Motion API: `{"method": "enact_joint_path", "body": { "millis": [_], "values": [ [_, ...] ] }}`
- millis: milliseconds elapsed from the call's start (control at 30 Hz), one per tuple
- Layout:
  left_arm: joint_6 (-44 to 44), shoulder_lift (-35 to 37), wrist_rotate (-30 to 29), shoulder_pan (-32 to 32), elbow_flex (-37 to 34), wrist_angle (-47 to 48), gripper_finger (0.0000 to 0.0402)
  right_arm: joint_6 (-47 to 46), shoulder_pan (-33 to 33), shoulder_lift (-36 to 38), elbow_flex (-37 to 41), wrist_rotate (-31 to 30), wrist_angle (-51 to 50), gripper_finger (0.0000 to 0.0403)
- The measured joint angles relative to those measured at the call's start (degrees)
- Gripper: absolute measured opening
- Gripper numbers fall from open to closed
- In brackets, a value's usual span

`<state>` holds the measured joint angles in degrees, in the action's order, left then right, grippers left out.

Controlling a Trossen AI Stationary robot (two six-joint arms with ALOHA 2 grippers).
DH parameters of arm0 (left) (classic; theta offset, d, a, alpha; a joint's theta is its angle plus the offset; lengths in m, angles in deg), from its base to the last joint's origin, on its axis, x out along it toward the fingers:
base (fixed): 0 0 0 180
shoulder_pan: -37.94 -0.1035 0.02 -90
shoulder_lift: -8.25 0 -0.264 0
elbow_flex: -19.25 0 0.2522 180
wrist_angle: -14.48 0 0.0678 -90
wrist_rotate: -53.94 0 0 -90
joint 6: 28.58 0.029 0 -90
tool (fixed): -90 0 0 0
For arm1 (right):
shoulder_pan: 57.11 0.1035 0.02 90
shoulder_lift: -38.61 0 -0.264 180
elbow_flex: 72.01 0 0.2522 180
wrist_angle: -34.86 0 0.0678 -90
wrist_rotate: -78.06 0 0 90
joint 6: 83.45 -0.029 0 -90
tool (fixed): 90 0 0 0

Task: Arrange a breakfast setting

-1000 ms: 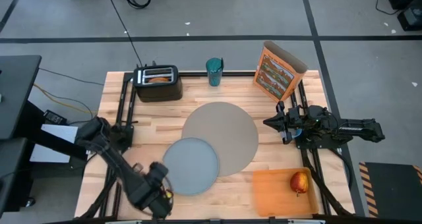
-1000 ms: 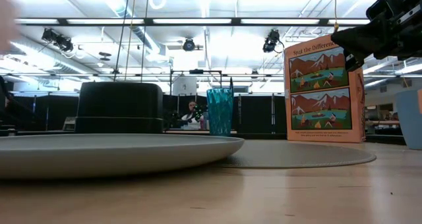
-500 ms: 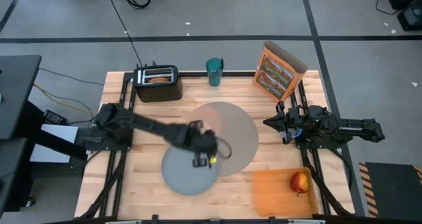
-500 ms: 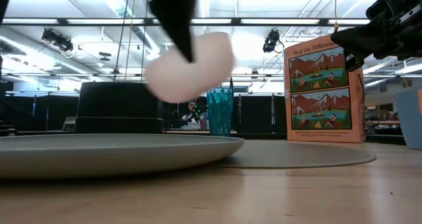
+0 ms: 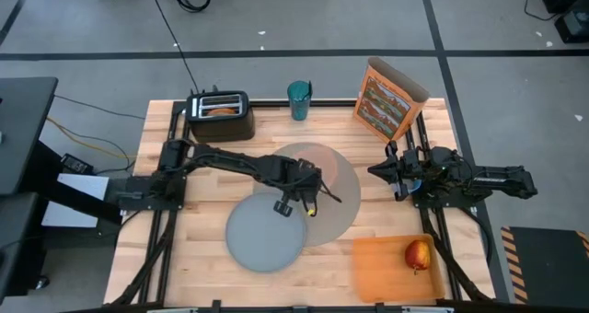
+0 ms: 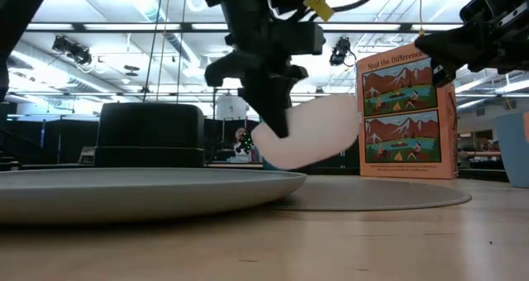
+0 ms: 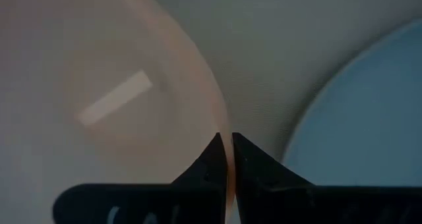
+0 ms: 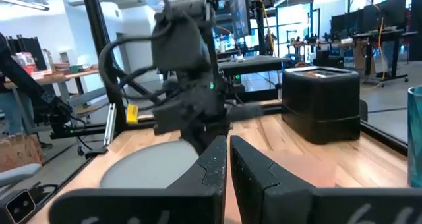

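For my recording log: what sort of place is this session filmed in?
Likely a robotics lab or workshop, not a home: bare ceiling with track lights, a grey taped floor, and desks with equipment behind the wooden table.

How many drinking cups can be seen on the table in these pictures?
2. A teal cup stands at the far edge of the table, between the black toaster and the orange cereal box. A light blue cup also shows, partly under the right arm; another could be hidden.

L arm (image 5: 230,162): dark, jointed, yellow tag nr wrist | R arm (image 5: 479,178): dark, blue spot | claw fingers black
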<state>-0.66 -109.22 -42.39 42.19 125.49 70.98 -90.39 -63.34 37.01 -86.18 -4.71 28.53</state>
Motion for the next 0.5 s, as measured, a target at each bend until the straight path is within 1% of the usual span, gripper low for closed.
{"method": "enact_joint_path", "body": {
  "millis": [100, 333, 500],
  "values": [
    [0.10, -0.69, 0.68, 0.15, -0.01, 0.89, 0.0013, 0.00, 0.01, -0.06, 0.00, -0.02, 0.31, 0.0027],
    [-1.73, -0.81, 0.58, 0.43, -0.01, -0.74, 0.0013, 0.00, 0.01, -0.16, 0.00, -0.04, 0.64, 0.0027],
    [-3.26, -0.81, 0.61, 0.54, -0.01, 1.88, 0.0013, 0.00, -0.01, -0.16, 0.00, -0.09, 0.63, 0.0027]
  ]
}}
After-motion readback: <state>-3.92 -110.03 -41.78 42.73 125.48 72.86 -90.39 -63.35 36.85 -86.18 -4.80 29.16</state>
